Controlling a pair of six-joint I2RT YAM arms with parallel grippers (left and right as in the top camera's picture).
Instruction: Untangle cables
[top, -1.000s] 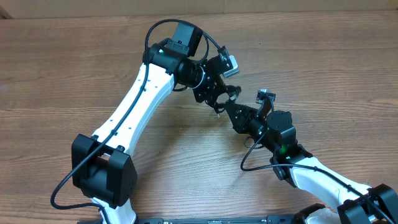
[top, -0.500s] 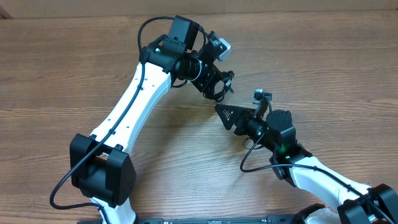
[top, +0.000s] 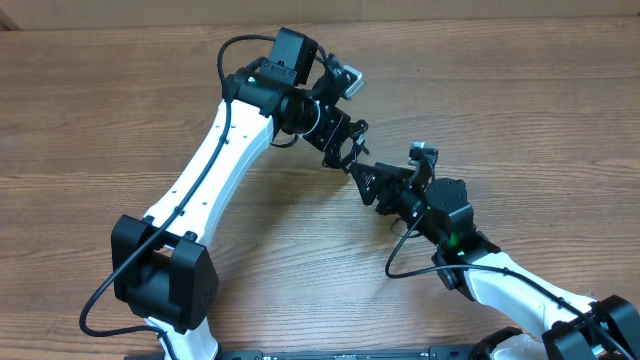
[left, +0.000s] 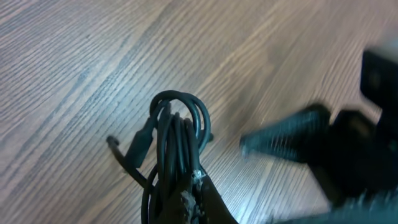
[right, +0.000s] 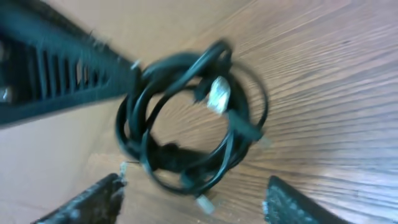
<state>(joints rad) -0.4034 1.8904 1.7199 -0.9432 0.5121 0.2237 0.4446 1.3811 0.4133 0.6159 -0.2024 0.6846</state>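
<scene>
A coil of black cables (left: 177, 134) with small plugs hangs above the wooden table (top: 520, 90). My left gripper (left: 196, 190) is shut on the upper part of the coil. From overhead, the left gripper (top: 338, 142) holds the cables (top: 356, 131) mid-table. My right gripper (top: 362, 182) sits just below and right of it, open. In the right wrist view the cables (right: 186, 118) hang ahead of the open right gripper (right: 193, 205), and its fingers (right: 87, 202) do not touch them. A blurred dark left gripper (right: 62, 74) reaches in from the upper left.
Bare wood-grain table surface (left: 74, 56) lies all around. The white left arm (top: 215, 170) runs diagonally from the bottom left. The right arm (top: 500, 280) comes in from the bottom right with a loose black lead (top: 400, 262) beside it.
The right gripper has opened and let go of the cables. The left arm drew the coil up and left, away from it. The two grippers now stand slightly apart.
</scene>
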